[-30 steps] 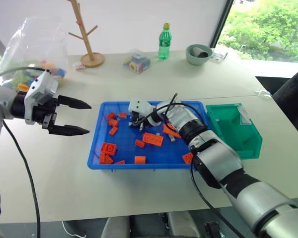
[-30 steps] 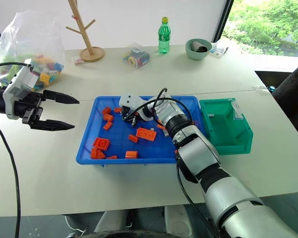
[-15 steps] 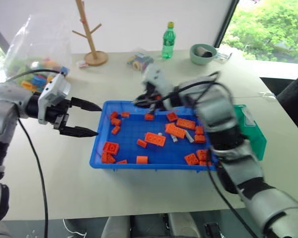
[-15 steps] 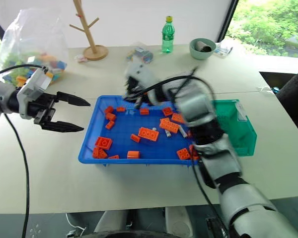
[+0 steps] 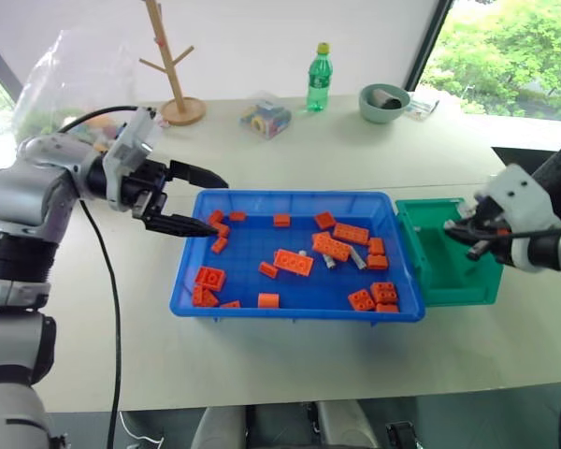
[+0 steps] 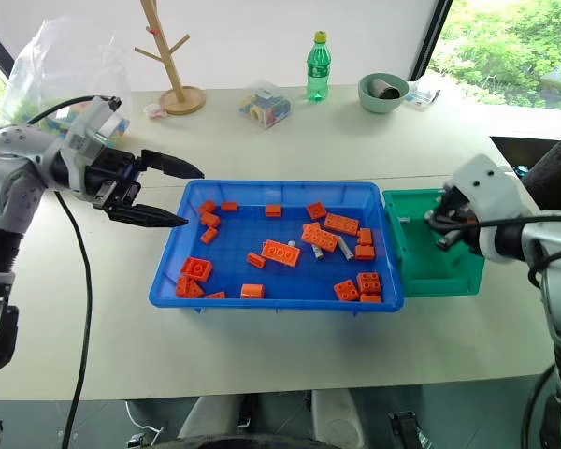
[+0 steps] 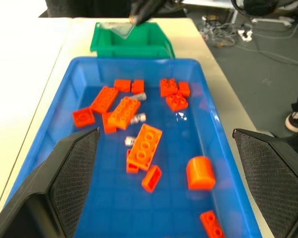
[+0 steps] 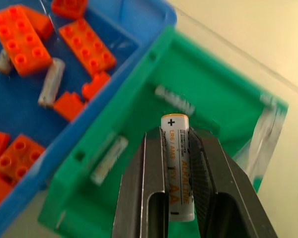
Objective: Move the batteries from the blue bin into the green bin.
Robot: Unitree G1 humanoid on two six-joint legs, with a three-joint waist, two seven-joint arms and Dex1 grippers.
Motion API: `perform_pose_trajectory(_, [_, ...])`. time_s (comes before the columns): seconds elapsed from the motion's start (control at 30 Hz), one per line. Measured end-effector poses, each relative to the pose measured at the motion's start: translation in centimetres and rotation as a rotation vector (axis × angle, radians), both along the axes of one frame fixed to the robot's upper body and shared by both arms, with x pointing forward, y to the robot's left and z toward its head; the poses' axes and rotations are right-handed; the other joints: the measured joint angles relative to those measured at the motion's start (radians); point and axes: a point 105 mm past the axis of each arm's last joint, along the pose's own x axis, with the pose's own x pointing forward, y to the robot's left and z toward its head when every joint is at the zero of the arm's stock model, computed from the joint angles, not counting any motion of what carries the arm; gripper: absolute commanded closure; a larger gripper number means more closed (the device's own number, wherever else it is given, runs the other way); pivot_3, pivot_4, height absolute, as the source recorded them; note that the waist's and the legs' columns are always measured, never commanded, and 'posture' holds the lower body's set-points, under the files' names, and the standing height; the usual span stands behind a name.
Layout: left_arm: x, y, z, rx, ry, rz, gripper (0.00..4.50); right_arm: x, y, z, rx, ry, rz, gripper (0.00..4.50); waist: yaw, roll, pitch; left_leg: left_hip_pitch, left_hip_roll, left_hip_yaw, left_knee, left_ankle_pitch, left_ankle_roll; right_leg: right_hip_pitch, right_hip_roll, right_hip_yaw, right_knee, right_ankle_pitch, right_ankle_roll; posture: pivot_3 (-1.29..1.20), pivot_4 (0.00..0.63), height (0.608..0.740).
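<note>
Holding one battery (image 8: 179, 166) upright between closed fingers, the right gripper (image 6: 439, 224) hangs over the green bin (image 6: 428, 279), which sits touching the right end of the blue bin (image 6: 262, 301).

Head views: the left gripper (image 5: 189, 198) stands wide and empty at the blue bin's left rim, near the orange bricks (image 5: 292, 262). Three grey batteries (image 5: 342, 259) lie among the bricks at and right of centre in the tray.

Left wrist view: the same three batteries (image 7: 135, 118) rest against bricks, one mostly tucked under a brick's edge. A pinch there would likely catch a brick too, or roll the cylinder away.

Right wrist view: the held battery sits above the green bin's floor, with two pale cylinders, probably batteries, by the bin's walls. Released from this height it would probably bounce; released nearer the dividing rim it might fall back into the blue tray. The grip covers most of the battery's length, but a tilt may let it slip early.
</note>
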Motion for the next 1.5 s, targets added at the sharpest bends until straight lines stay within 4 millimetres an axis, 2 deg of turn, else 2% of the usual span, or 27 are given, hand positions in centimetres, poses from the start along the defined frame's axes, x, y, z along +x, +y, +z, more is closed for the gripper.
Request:
perform_pose_trajectory(0.1, [0.0,-0.4,0.0,-0.011,0.007,-0.014,0.0,0.0,-0.4,-1.0,-0.002,-0.003,-0.033,2.51,0.001,0.0,0.0,0.0,0.0,0.0,0.0,0.0,0.0,0.0,0.0,0.0,0.0,0.0,0.0,0.0,0.15,0.736])
perform_pose_trajectory(0.17, [0.1,-0.4,0.0,-0.012,0.009,-0.011,0.0,0.3,-0.9,-0.8,-0.018,-0.032,-0.056,1.56,0.002,0.0,0.0,0.0,0.0,0.0,0.0,0.0,0.0,0.0,0.0,0.0,0.0,0.0,0.0,0.0,0.15,0.736])
perform_pose_trajectory(0.27, [0.1,-0.4,0.0,-0.012,0.012,-0.009,0.0,0.8,-1.1,0.1,-0.006,-0.065,-0.057,1.56,0.003,0.0,0.0,0.0,0.0,0.0,0.0,0.0,0.0,0.0,0.0,0.0,0.0,0.0,0.0,0.0,0.15,0.736])
perform_pose_trajectory(0.37, [0.0,-0.1,0.0,-0.006,0.013,-0.003,0.0,1.6,0.2,2.6,0.057,-0.13,0.017,1.56,-0.001,0.0,0.0,0.0,0.0,0.0,0.0,0.0,0.0,0.0,-0.001,0.0,0.0,0.0,0.0,0.0,0.15,0.736])
perform_pose_trajectory(0.47, [-0.2,0.4,0.0,0.02,0.005,0.011,0.0,2.2,3.3,5.9,0.163,-0.209,0.14,1.56,-0.001,0.001,0.0,0.001,0.001,0.0,-0.001,0.0,0.0,0.0,0.0,0.0,0.0,0.0,0.0,0.0,0.15,0.736])
perform_pose_trajectory(0.53, [-0.4,1.0,-0.5,0.062,-0.001,0.023,0.0,2.5,6.1,6.5,0.23,-0.212,0.232,1.56,-0.002,0.001,0.0,0.001,0.001,-0.001,-0.001,0.0,0.0,0.0,0.0,0.0,0.0,0.0,0.0,0.0,0.15,0.736])
perform_pose_trajectory(0.6, [-0.6,1.5,-1.3,0.104,-0.005,0.028,0.0,2.7,8.9,5.3,0.243,-0.16,0.317,1.56,0.001,0.001,0.0,0.0,0.001,-0.001,-0.001,0.0,0.0,0.0,-0.001,0.0,-0.001,0.0,0.0,0.0,0.15,0.736])
perform_pose_trajectory(0.67, [-0.6,1.9,-1.9,0.13,-0.006,0.032,0.0,3.0,11.4,3.2,0.228,-0.093,0.384,1.56,0.006,0.001,0.0,-0.001,0.0,-0.001,0.0,0.0,0.0,0.0,-0.002,0.0,-0.001,0.0,0.0,0.0,0.15,0.736])
perform_pose_trajectory(0.83, [-0.6,2.0,-2.2,0.148,-0.011,0.028,0.0,3.8,16.9,-1.4,0.165,-0.006,0.49,0.04,0.008,0.0,0.0,-0.002,-0.002,-0.001,0.0,0.0,0.0,-0.001,-0.003,-0.001,-0.002,0.0,0.0,0.0,0.15,0.736])
perform_pose_trajectory(0.9, [-0.7,2.1,-2.2,0.154,-0.01,0.031,0.0,4.0,18.2,-2.9,0.143,0.028,0.508,0.04,0.007,0.0,0.0,-0.002,-0.001,-0.001,0.0,0.0,0.0,-0.001,-0.003,-0.001,-0.002,0.0,0.0,0.0,0.15,0.736])
perform_pose_trajectory(1.1, [-0.8,2.3,-2.1,0.164,-0.012,0.036,0.0,3.6,20.5,-4.4,0.108,0.069,0.588,0.04,0.001,0.0,0.0,-0.002,-0.001,-0.001,0.0,0.0,0.0,-0.001,-0.002,-0.001,-0.001,0.0,0.0,0.0,0.15,0.736])
perform_pose_trajectory(1.5, [-1.1,2.3,-2.2,0.177,-0.007,0.027,0.0,3.1,21.4,-6.8,0.032,0.107,0.653,0.04,0.001,0.0,0.0,-0.002,-0.001,-0.001,0.0,0.0,0.0,-0.001,-0.001,-0.001,-0.001,0.0,0.0,0.0,0.15,0.736])
